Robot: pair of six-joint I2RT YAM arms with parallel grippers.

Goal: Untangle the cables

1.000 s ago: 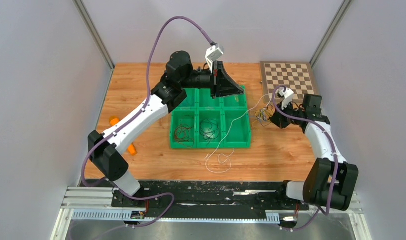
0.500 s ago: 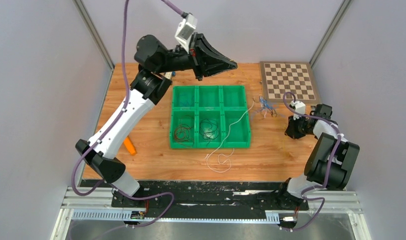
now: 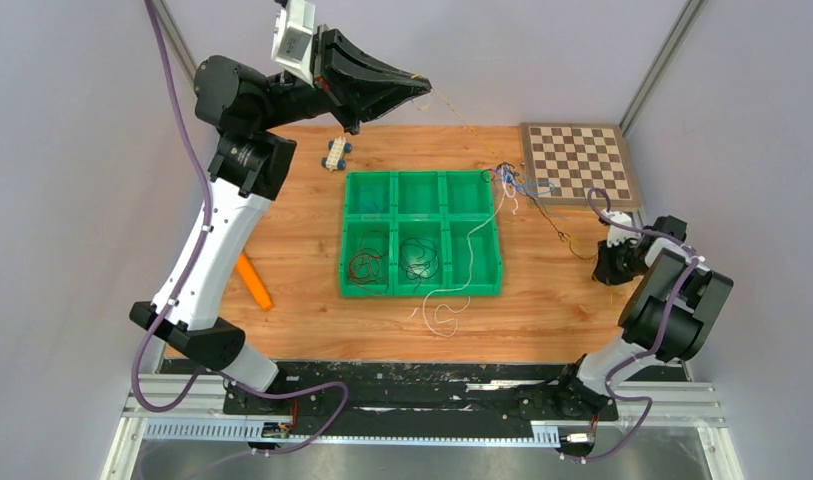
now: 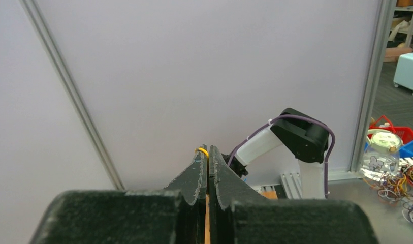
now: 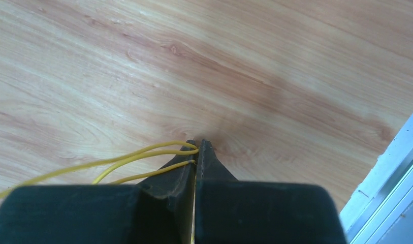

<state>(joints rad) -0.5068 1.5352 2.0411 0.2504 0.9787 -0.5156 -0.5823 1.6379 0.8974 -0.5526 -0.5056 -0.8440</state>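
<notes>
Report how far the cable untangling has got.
Done: dark red cable and black cable lie apart in near compartments of the green tray. In hand: left gripper, raised, and right gripper, low, are each shut on yellow cable. Left: the tangle beside the checkerboard, and the white cable trailing from tray to table.

your wood table (image 3: 302, 330) | green tray (image 3: 421, 293) mid | chessboard (image 3: 579, 162) far-right corner | orange stick (image 3: 253, 281) left | white cable (image 3: 440, 318) looped near front
</notes>
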